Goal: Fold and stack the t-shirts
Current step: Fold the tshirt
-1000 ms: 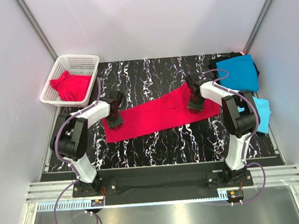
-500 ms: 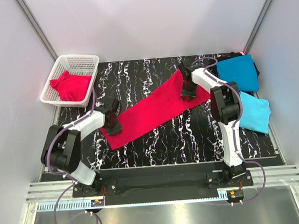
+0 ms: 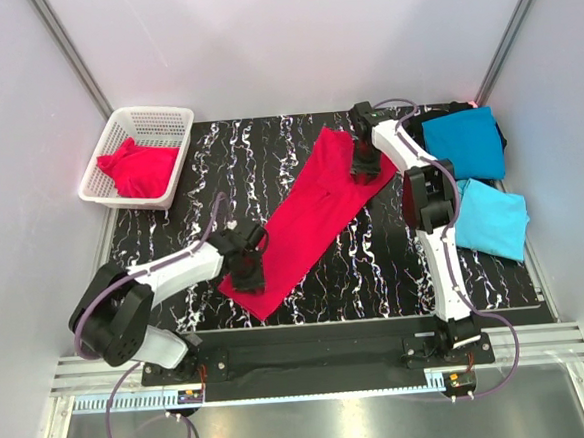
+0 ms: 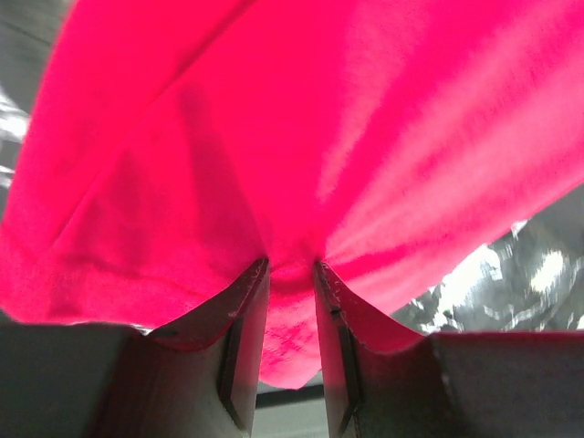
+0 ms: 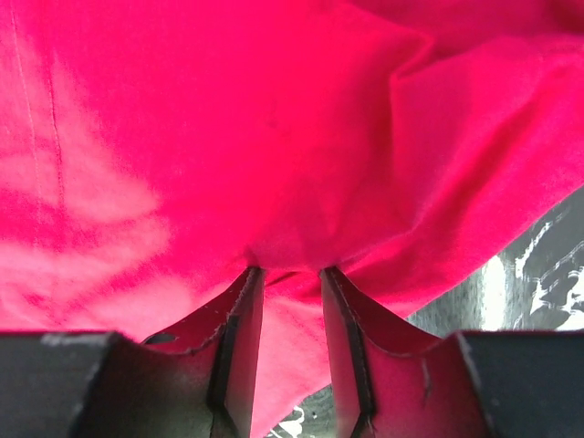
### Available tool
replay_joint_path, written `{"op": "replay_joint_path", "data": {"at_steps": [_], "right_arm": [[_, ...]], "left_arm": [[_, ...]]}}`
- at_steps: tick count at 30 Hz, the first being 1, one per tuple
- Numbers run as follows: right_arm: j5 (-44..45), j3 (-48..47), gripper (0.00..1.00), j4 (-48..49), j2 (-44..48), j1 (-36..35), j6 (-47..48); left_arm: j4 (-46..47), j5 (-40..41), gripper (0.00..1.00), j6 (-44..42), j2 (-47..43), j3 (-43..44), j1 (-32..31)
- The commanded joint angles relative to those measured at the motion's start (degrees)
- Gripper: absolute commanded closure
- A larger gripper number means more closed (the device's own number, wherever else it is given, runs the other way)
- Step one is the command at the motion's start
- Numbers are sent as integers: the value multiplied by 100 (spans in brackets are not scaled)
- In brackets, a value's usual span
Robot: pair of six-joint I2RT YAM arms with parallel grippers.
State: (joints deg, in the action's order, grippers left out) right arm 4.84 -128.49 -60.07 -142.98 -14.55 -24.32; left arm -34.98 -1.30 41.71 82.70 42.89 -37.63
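Note:
A long, folded crimson-red t-shirt (image 3: pixel 307 213) lies stretched on a diagonal across the black marbled table (image 3: pixel 375 263). My left gripper (image 3: pixel 247 270) is at its near-left end. The left wrist view shows that gripper (image 4: pixel 292 266) shut on a pinch of the red cloth (image 4: pixel 301 137). At the far-right end my right gripper (image 3: pixel 362 164) holds the shirt too. In the right wrist view it (image 5: pixel 287 271) has red cloth (image 5: pixel 228 119) bunched between its fingers. A teal-blue t-shirt (image 3: pixel 464 142) and a sky-blue t-shirt (image 3: pixel 493 220) lie folded at the right.
A white mesh basket (image 3: pixel 150 117) stands at the far left corner with another crumpled red t-shirt (image 3: pixel 136 168) inside. White walls close in the table on three sides. The right arm's links pass close beside the two blue shirts.
The red shirt has swung from almost level to a steep diagonal. My left gripper pulled its end toward the near edge, and my right gripper carried its end farther back.

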Motion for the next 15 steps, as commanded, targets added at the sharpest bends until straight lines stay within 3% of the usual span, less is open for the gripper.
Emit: {"op": "replay_joint_path", "data": {"at_steps": [1,8,15], "right_arm": [[-141,-510,60,-118,-388,66,331],[-659,-1116,59,-189,-670,66,445],[-906,-1618,58,-206,-968,66,638]], "left_arm": [[-211,-624,67,-66,-8,-194,-446],[53,-1425,66,-541,396,429,-1299],[62,-1505,66,-796,1037,1203,-2336]]}}
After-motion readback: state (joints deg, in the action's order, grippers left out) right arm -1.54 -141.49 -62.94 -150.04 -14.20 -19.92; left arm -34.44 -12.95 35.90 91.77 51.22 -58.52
